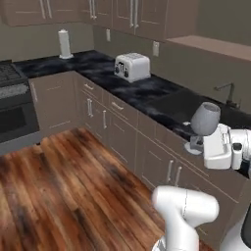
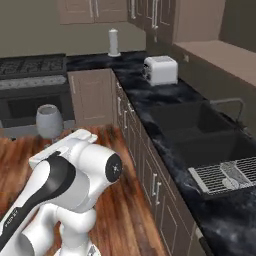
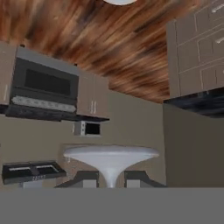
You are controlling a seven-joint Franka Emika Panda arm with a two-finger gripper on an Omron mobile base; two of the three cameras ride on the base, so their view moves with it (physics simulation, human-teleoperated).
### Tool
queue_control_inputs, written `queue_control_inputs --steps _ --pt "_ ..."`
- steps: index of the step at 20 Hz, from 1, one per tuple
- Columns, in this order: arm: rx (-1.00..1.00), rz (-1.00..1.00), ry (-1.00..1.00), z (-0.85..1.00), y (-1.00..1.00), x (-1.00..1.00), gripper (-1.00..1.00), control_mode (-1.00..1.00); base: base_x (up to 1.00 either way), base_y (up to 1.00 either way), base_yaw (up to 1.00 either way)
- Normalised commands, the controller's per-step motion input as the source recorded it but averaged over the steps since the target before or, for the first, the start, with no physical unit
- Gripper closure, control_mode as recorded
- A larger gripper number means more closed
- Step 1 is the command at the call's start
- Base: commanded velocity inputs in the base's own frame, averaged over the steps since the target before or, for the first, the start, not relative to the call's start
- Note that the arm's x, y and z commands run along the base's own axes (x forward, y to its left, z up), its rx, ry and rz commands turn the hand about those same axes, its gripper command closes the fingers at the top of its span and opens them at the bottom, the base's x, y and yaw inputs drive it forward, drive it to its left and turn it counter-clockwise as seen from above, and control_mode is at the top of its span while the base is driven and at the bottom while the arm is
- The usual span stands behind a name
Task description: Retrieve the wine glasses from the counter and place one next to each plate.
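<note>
Gripper (image 3: 110,180) pinches the wine glass (image 1: 205,119) by its stem (seen inverted from the hand); foot (image 3: 110,154) shows above the fingers. Second glass (image 2: 231,175) blurs into the drainer (image 2: 226,176); sink tap (image 1: 228,92) partly cut by the bowl.

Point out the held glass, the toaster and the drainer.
glass (image 1: 205,118), left base view, on its bowl.
toaster (image 2: 160,70), right base view, on its side.
drainer (image 2: 225,177), right base view, on its ribbed grid.

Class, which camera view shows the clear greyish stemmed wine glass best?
The left base view: the clear greyish stemmed wine glass shows its bowl and foot unobstructed. The right base view shows its bowl above the arm; the hand view shows foot and stem.
</note>
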Motion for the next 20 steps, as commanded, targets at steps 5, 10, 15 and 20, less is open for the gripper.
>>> queue_control_inputs --steps 5,10,15,20 --pt "0.00 0.00 0.00 0.00 0.00 0.00 1.00 1.00 0.00 0.01 0.99" --pt "0.00 0.00 0.00 0.00 0.00 0.00 1.00 1.00 0.24 0.15 0.88" --pt "0.00 0.00 0.00 0.00 0.00 0.00 1.00 1.00 0.90 0.08 0.53" --pt "0.00 0.00 0.00 0.00 0.00 0.00 1.00 1.00 1.00 -0.17 0.15"
